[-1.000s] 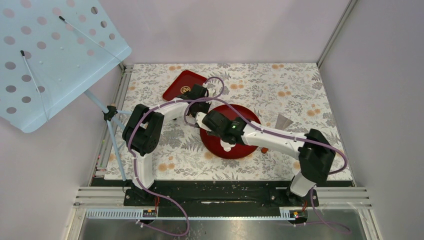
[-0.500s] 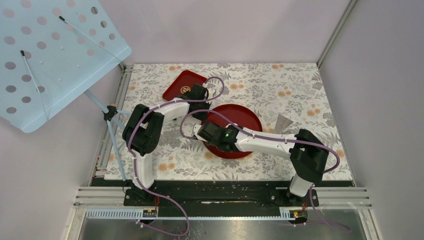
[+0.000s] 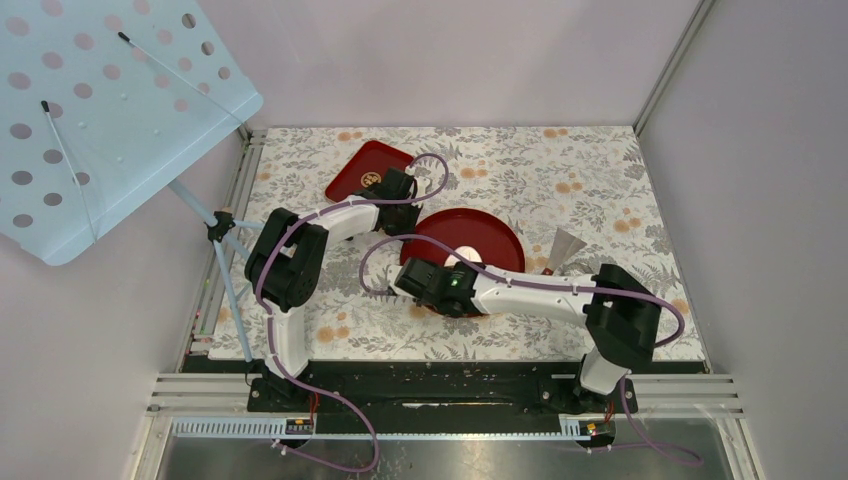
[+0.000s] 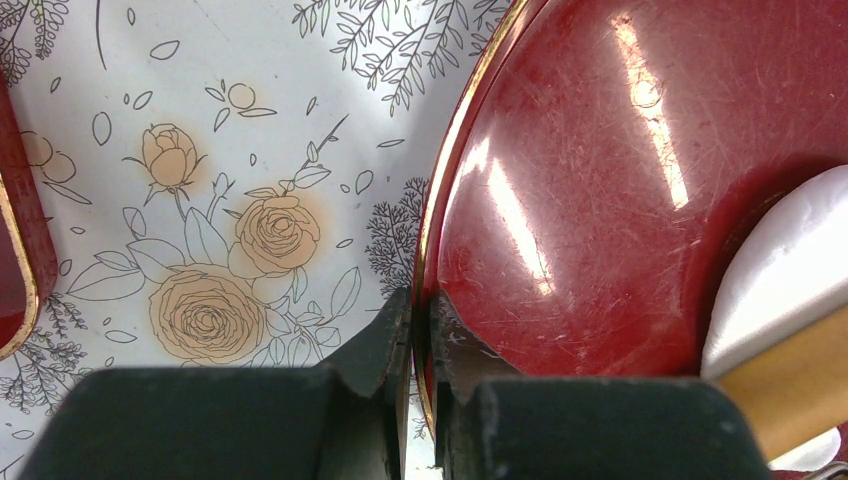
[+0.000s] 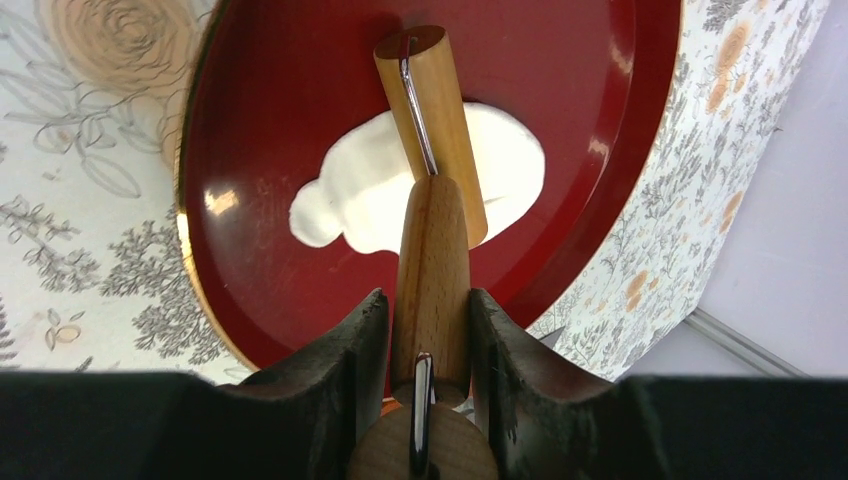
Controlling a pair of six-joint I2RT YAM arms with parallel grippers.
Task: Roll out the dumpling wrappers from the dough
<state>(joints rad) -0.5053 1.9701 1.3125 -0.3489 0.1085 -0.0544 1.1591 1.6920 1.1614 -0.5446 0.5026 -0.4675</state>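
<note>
Dough [image 5: 360,190] lies as one flat white lobed patch near the middle of the round red plate [image 5: 280,120], not yet a neat disc.

At the far left of the top view, a pale blue perforated panel [image 3: 100,110] stands tilted on a thin stand beside the floral tablecloth [image 3: 580,170]. A small red tray [image 3: 365,168] lies at the back left of the cloth, apart from the plate.

The left gripper [image 4: 415,300] reaches in from the left. Its fingers are drawn narrow and pinch the gold-edged rim of the plate, one finger outside on the cloth side and one inside on the red surface.

The right gripper [image 5: 425,305] comes across from the right. Its fingers are closed around the wooden handle of the rolling pin [image 5: 430,120], whose roller rests across the dough and points away from the wrist camera.

Further right, a small pale cone-shaped thing [image 3: 566,245] sits on the cloth just beside the plate; what it is cannot be told.
</note>
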